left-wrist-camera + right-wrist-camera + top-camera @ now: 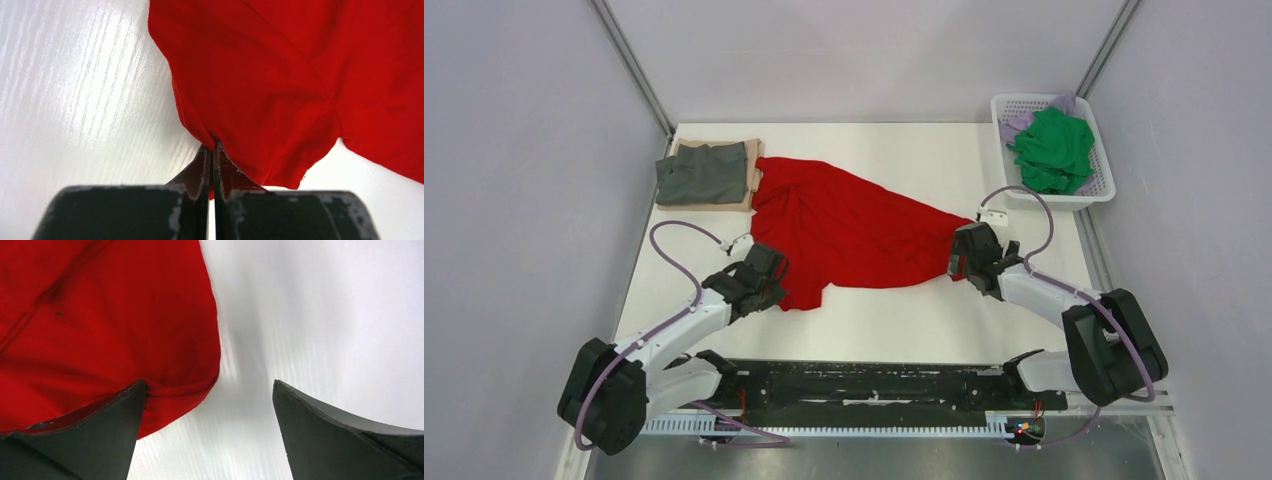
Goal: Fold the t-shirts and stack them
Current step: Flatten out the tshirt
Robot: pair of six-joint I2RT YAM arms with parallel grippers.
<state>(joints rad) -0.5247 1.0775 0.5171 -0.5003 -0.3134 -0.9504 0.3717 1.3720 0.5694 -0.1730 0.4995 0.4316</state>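
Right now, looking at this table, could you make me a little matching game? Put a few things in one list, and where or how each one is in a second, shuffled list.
Things:
1. grey t-shirt
2. green t-shirt
3. left gripper
4. right gripper

States:
A. open, at the edge of the red t-shirt
B. folded, lying on the tan t-shirt
C. shut, pinching the red t-shirt
D. bunched up in the white basket

Pairs: 1-B, 2-D, 3-C, 4-A
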